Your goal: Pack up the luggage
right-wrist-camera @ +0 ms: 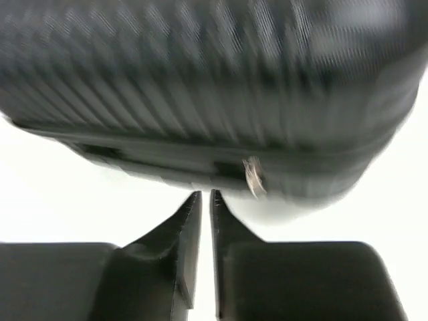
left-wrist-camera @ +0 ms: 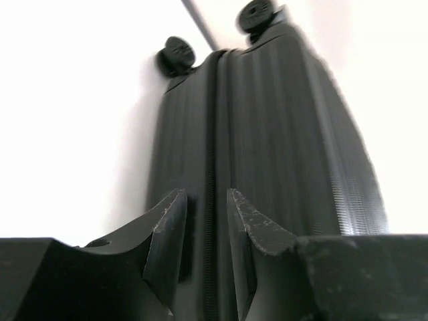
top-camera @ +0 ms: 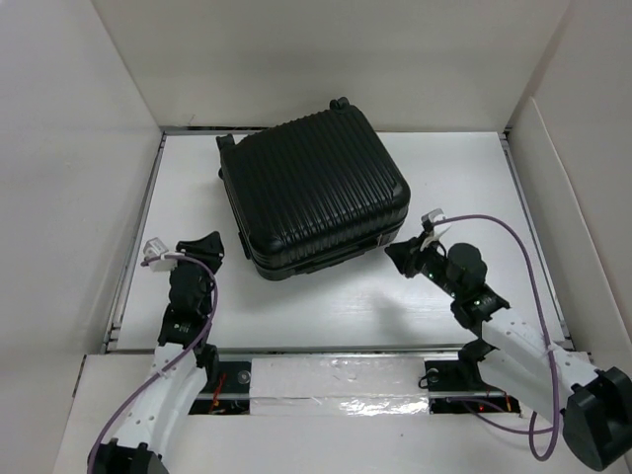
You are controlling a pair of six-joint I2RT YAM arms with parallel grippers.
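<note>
The luggage (top-camera: 311,188) is a black ribbed hard-shell suitcase, lying flat and closed in the middle of the white table. My left gripper (top-camera: 210,244) sits low by its near-left corner. In the left wrist view that gripper (left-wrist-camera: 206,200) stands open by a narrow gap, nothing between the fingers, looking along the seam of the luggage (left-wrist-camera: 267,134) towards two caster wheels (left-wrist-camera: 177,52). My right gripper (top-camera: 395,255) is at the near-right corner. In its own view this gripper (right-wrist-camera: 206,195) is shut to a thin slit, just short of the luggage (right-wrist-camera: 200,80). A pale zipper pull (right-wrist-camera: 253,176) hangs just up and right of the tips, not held.
White walls (top-camera: 79,148) close in the table (top-camera: 464,188) on the left, back and right. A taped strip (top-camera: 341,385) runs along the near edge between the arm bases. Purple cables (top-camera: 513,237) loop off both arms.
</note>
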